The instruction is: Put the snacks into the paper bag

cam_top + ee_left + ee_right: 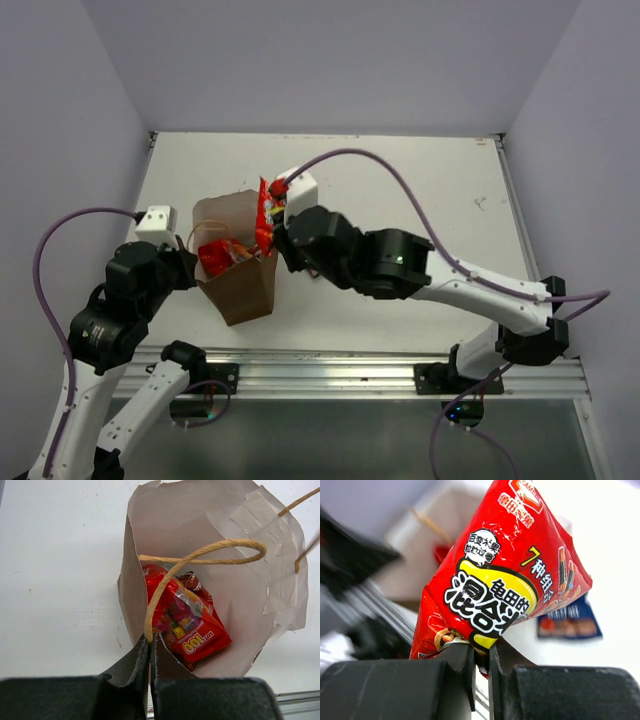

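The right pincer (481, 652) is clamped on the red-yellow packet (500, 575) over the paper bag (245, 290), pinched by the left pincer (151, 642); the candy-print packet (192, 625) is bagged, the blue bag (568, 622) is not yet

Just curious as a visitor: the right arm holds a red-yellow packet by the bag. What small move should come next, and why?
Probably ease the right gripper slightly left and down: its red-yellow packet sits at the right rim of the paper bag, not yet inside, while the left gripper pinches the opposite rim, holding the mouth open.
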Robot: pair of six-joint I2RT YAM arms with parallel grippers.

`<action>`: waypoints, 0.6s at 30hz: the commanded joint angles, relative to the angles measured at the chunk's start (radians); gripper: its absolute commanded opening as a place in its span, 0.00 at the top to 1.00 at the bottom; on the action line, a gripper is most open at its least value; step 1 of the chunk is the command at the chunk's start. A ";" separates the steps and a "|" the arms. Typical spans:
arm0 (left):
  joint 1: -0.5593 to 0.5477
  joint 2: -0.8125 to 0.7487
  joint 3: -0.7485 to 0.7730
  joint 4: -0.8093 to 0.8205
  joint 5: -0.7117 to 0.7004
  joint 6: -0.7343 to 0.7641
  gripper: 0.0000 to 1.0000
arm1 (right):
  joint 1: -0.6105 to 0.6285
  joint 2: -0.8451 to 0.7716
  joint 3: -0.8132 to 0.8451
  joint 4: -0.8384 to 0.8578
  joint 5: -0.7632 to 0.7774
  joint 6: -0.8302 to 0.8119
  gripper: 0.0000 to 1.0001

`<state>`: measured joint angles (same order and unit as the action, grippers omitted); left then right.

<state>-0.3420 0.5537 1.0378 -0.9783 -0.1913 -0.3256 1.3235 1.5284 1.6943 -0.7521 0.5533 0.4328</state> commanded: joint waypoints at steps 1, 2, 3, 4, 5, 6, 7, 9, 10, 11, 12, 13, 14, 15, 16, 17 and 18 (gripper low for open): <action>-0.002 0.000 -0.001 0.067 0.026 0.002 1.00 | 0.000 0.039 0.253 -0.066 0.045 -0.158 0.96; -0.002 -0.003 -0.001 0.067 0.024 0.000 1.00 | -0.001 0.068 0.290 -0.034 0.039 -0.202 0.96; -0.002 -0.001 -0.001 0.069 0.024 -0.004 1.00 | -0.001 0.119 0.339 -0.014 0.028 -0.221 0.95; -0.002 -0.003 -0.001 0.070 0.024 -0.006 1.00 | -0.007 0.153 0.356 0.022 0.019 -0.245 0.95; -0.002 -0.005 -0.001 0.072 0.024 -0.007 1.00 | -0.012 0.180 0.379 0.037 0.008 -0.250 0.95; -0.002 -0.005 0.001 0.072 0.024 -0.012 1.00 | -0.018 0.234 0.384 0.054 -0.031 -0.252 0.95; -0.002 -0.005 0.002 0.072 0.024 -0.012 1.00 | -0.027 0.255 0.384 0.086 -0.052 -0.246 0.95; -0.002 -0.005 0.007 0.070 0.024 -0.018 1.00 | -0.030 0.317 0.373 0.121 -0.094 -0.249 0.95; -0.002 -0.006 0.008 0.066 0.023 -0.018 1.00 | -0.032 0.334 0.372 0.140 -0.128 -0.249 0.95; -0.002 -0.011 0.010 0.064 0.021 -0.020 1.00 | -0.032 0.354 0.381 0.143 -0.144 -0.246 0.95; -0.002 -0.015 0.010 0.063 0.020 -0.024 1.00 | -0.032 0.369 0.387 0.142 -0.153 -0.246 0.95; -0.002 -0.017 0.008 0.059 0.018 -0.026 1.00 | -0.032 0.395 0.392 0.132 -0.171 -0.240 0.95; -0.002 -0.021 0.007 0.059 0.016 -0.029 1.00 | -0.032 0.400 0.396 0.128 -0.174 -0.236 0.95; -0.002 -0.023 0.007 0.058 0.016 -0.035 1.00 | -0.032 0.401 0.390 0.123 -0.176 -0.233 0.94; -0.002 -0.024 0.005 0.055 0.018 -0.036 1.00 | -0.032 0.397 0.380 0.125 -0.176 -0.227 0.54; -0.002 -0.029 0.007 0.053 0.016 -0.039 1.00 | -0.032 0.374 0.343 0.132 -0.161 -0.227 0.30; -0.002 -0.029 0.007 0.053 0.016 -0.043 1.00 | -0.032 0.357 0.323 0.140 -0.150 -0.226 0.23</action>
<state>-0.3420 0.5404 1.0340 -0.9756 -0.1886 -0.3466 1.2900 2.0060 2.0163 -0.6449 0.4072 0.2184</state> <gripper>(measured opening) 0.038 0.674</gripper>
